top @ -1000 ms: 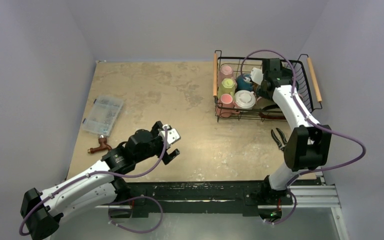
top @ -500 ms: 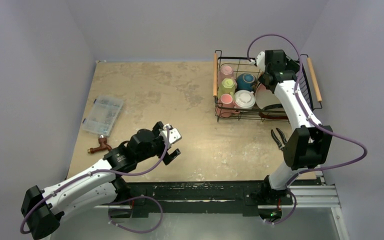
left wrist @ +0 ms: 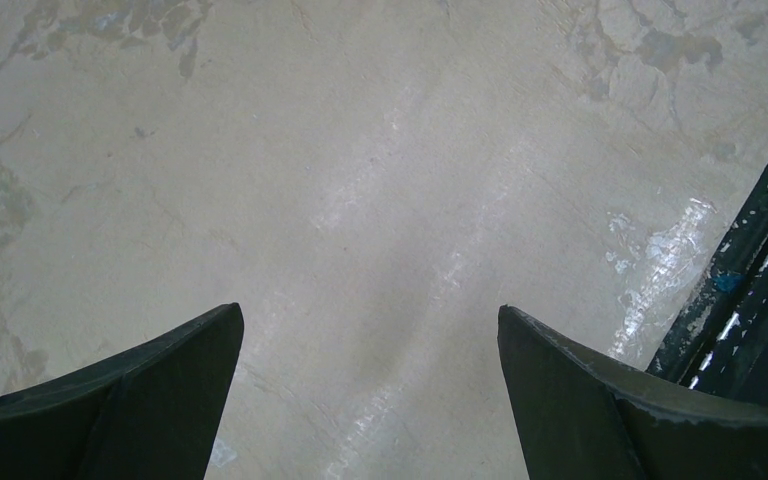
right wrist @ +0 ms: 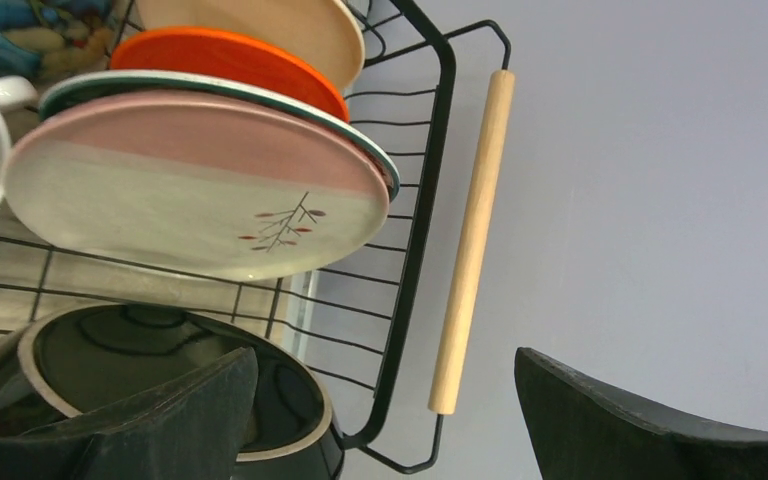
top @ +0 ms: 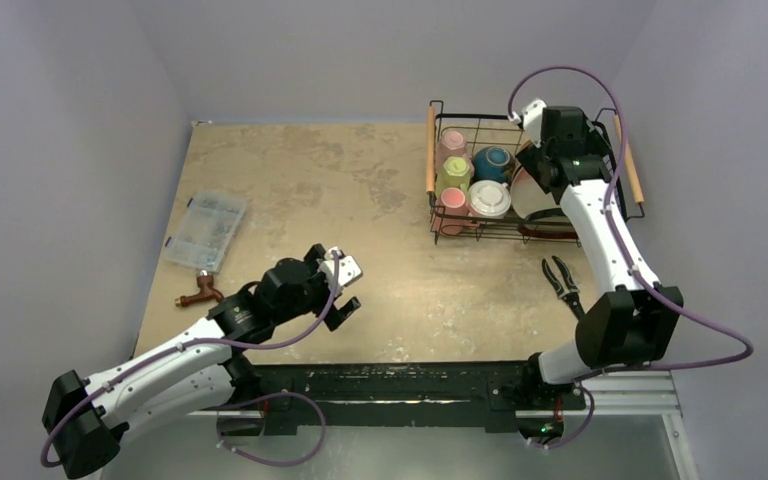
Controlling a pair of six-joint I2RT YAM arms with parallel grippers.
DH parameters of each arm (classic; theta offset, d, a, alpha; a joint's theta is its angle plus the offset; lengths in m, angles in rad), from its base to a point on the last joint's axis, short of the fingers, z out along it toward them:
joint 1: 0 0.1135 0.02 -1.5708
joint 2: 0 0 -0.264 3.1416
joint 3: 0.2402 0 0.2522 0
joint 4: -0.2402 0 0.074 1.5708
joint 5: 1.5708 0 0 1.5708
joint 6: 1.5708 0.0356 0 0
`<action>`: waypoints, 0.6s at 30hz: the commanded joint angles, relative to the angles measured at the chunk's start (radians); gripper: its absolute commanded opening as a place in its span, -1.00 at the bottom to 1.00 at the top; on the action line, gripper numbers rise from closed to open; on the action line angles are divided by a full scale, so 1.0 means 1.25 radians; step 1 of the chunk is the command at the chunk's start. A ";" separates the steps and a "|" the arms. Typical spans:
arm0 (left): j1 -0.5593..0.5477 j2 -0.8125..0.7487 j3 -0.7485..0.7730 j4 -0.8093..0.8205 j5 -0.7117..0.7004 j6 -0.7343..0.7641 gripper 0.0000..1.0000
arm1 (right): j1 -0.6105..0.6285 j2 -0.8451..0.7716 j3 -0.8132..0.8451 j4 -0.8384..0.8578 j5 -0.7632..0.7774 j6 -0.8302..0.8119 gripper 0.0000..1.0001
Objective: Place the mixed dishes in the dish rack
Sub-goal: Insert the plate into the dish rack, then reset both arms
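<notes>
The black wire dish rack (top: 433, 215) with wooden handles stands at the far right. Inside it stand a pale pink mug (top: 452, 140), a yellow-green mug (top: 453, 172), a salmon mug (top: 450, 198), a white mug (top: 489, 198) and a teal bowl (top: 492, 162). Plates lean upright beside them: a pink-and-cream plate (right wrist: 200, 190), a red-orange plate (right wrist: 230, 55) and a cream plate (right wrist: 260, 20). My right gripper (right wrist: 385, 352) hangs open and empty above the rack's right side, near its handle (right wrist: 470, 240). My left gripper (left wrist: 370, 315) is open over bare table.
Black pliers (top: 560, 277) lie on the table just in front of the rack. A clear compartment box (top: 207, 230) and a small brown object (top: 198, 292) sit at the left edge. A dark bowl (right wrist: 290, 390) rests low in the rack. Walls stand close on three sides.
My right gripper has risen and shifted right over the rack, from above the teal bowl toward the right handle, and its elbow swung out. The left arm has stayed still.
</notes>
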 commanded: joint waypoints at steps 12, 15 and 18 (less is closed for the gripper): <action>-0.003 -0.028 0.210 -0.112 -0.100 -0.134 0.95 | -0.004 -0.248 -0.057 0.142 -0.407 0.310 0.98; -0.003 -0.035 0.248 -0.127 -0.115 -0.172 0.95 | -0.005 -0.327 -0.085 0.197 -0.448 0.470 0.98; -0.003 -0.039 0.276 -0.129 -0.133 -0.202 0.95 | -0.004 -0.386 -0.084 0.177 -0.484 0.602 0.98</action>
